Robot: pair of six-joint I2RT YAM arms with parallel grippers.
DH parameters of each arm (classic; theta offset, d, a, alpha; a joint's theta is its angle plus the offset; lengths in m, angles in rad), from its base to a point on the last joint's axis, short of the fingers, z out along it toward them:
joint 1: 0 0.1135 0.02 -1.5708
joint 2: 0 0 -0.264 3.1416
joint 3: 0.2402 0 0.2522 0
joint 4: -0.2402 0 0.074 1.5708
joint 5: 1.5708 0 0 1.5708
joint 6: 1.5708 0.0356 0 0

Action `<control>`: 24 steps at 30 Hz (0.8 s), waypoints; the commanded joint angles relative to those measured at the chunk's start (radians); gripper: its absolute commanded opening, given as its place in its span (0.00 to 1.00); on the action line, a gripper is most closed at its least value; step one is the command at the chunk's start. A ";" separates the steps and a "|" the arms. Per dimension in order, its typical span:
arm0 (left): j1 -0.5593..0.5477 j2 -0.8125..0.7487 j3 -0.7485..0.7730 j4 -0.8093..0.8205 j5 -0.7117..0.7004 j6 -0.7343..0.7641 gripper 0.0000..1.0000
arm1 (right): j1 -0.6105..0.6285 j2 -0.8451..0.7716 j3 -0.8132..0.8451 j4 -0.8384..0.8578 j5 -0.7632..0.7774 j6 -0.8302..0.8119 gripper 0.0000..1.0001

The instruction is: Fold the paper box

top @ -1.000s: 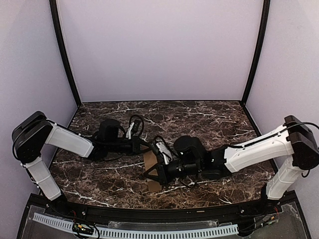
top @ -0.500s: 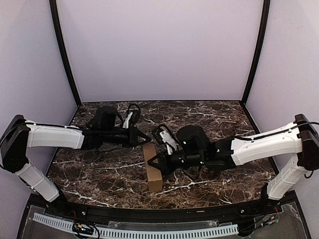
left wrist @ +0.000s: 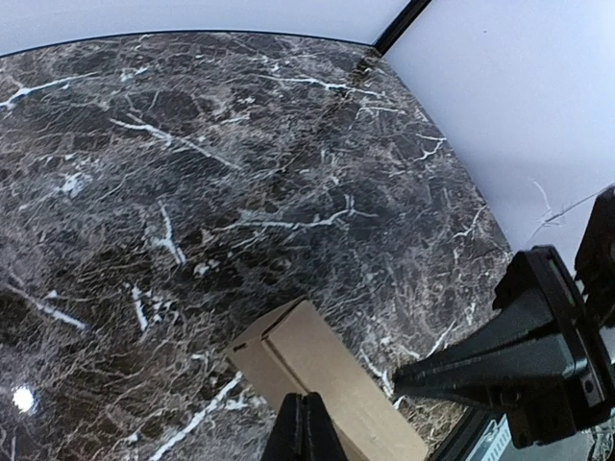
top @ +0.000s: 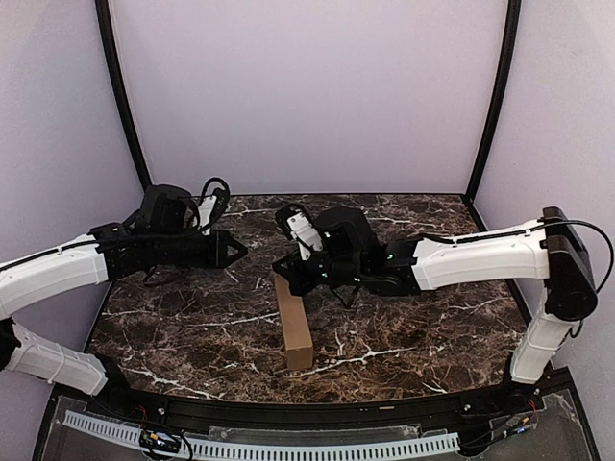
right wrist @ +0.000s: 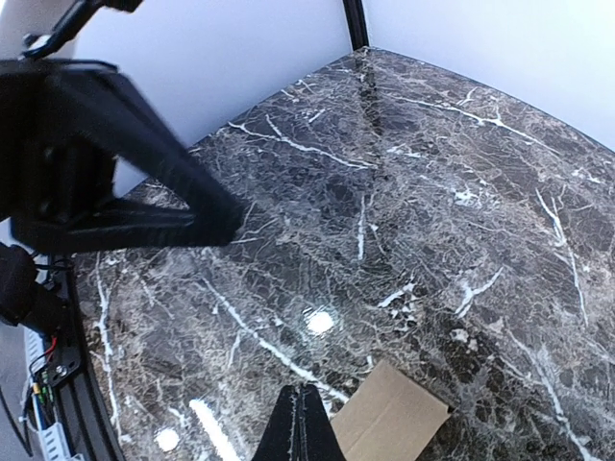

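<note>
The paper box [top: 294, 325] is a long narrow brown carton lying on the marble table [top: 404, 317], its long side running front to back. It also shows in the left wrist view as the paper box [left wrist: 327, 375] and in the right wrist view as one carton end [right wrist: 392, 420]. My left gripper [top: 240, 251] hovers shut to the left of the box's far end, holding nothing. My right gripper [top: 282, 267] is shut too, raised just above the box's far end. In the wrist views, the left gripper [left wrist: 304, 401] and the right gripper [right wrist: 302, 396] each show their tips pressed together, clear of the carton.
Pale walls with black corner posts [top: 492, 106] enclose the table on three sides. A black rail [top: 317, 413] runs along the near edge in front of the arm bases. The two arms point at each other above the table's middle.
Both arms have lifted off the box and swung toward the back. The left gripper drew away leftward; the right rose from the carton's side. The box stays on the table.
</note>
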 commanded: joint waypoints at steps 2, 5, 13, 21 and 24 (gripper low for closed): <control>-0.001 -0.094 -0.066 -0.135 -0.087 0.037 0.01 | -0.036 0.096 0.096 0.001 0.060 -0.107 0.00; -0.001 -0.135 -0.093 -0.156 -0.102 0.041 0.01 | -0.047 0.137 0.128 0.001 0.076 -0.129 0.00; 0.000 -0.217 -0.130 -0.196 -0.122 0.040 0.01 | -0.064 0.229 0.162 0.010 0.087 -0.138 0.00; -0.001 -0.230 -0.137 -0.211 -0.129 0.052 0.01 | -0.064 0.352 0.116 0.036 0.050 -0.061 0.00; -0.001 -0.233 -0.147 -0.208 -0.133 0.052 0.01 | -0.063 0.351 0.065 0.060 0.037 -0.030 0.00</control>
